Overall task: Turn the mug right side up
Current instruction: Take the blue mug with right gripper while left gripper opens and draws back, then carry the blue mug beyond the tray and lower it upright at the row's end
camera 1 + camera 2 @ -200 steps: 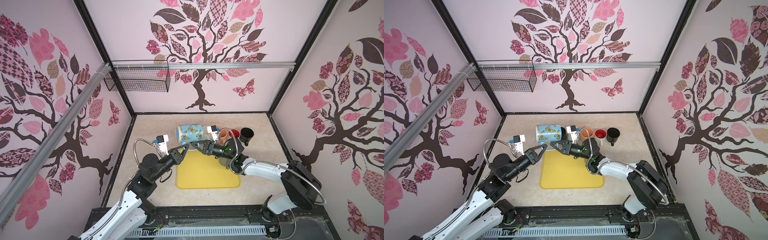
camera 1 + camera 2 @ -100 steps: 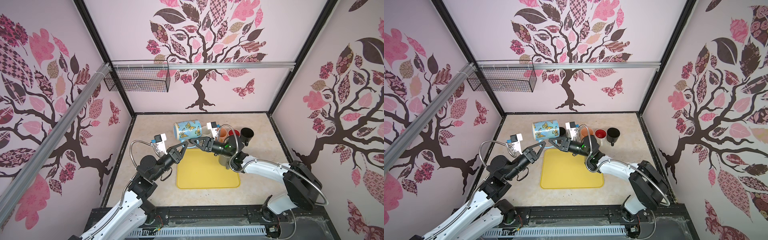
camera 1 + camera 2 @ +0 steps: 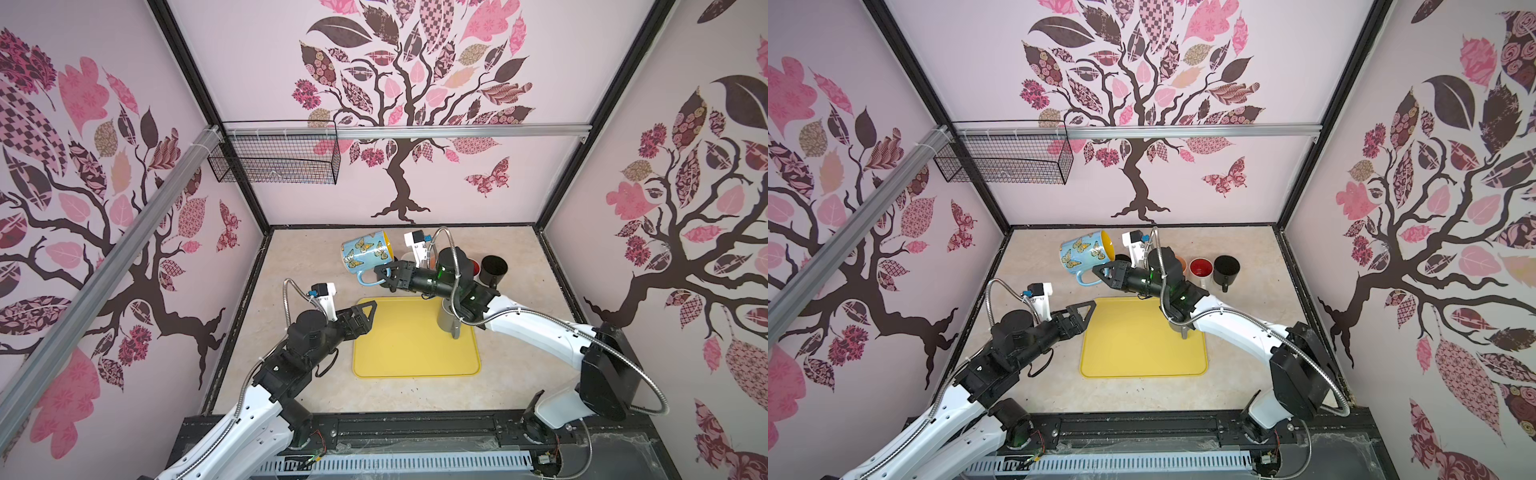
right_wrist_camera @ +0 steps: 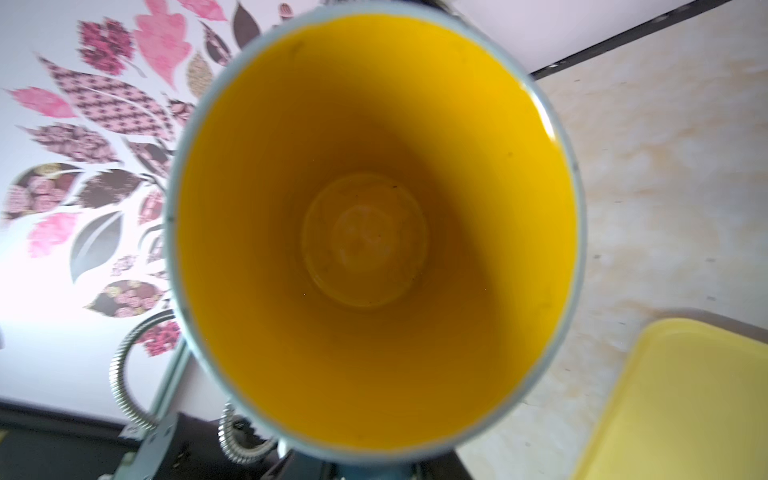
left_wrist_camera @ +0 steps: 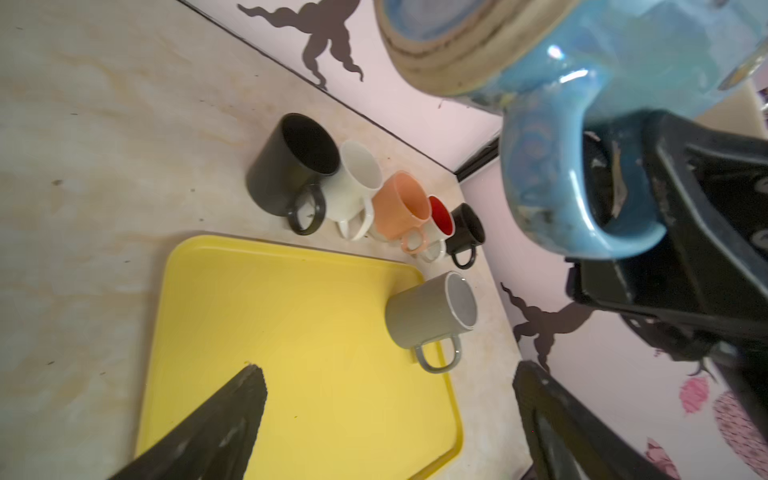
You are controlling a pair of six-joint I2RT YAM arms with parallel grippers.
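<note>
Now, butterfly mug [image 3: 365, 250]: airborne, on its side, beyond yellow tray [image 3: 415, 357].
Right gripper [image 3: 387, 275]: clamped on its handle [image 3: 366, 281], arm reaching leftward along tray's far edge.
Left gripper [image 3: 368, 316]: fingers spread, empty, beside tray's far-left corner.

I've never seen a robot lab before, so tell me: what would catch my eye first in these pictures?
First, a blue butterfly mug with a yellow inside, held tipped in the air near the back wall, its handle pinched in the right arm's fingers. Below it lies a bright yellow tray with a grey mug at one corner. The left arm's fingers gape open at the tray's left edge.
</note>
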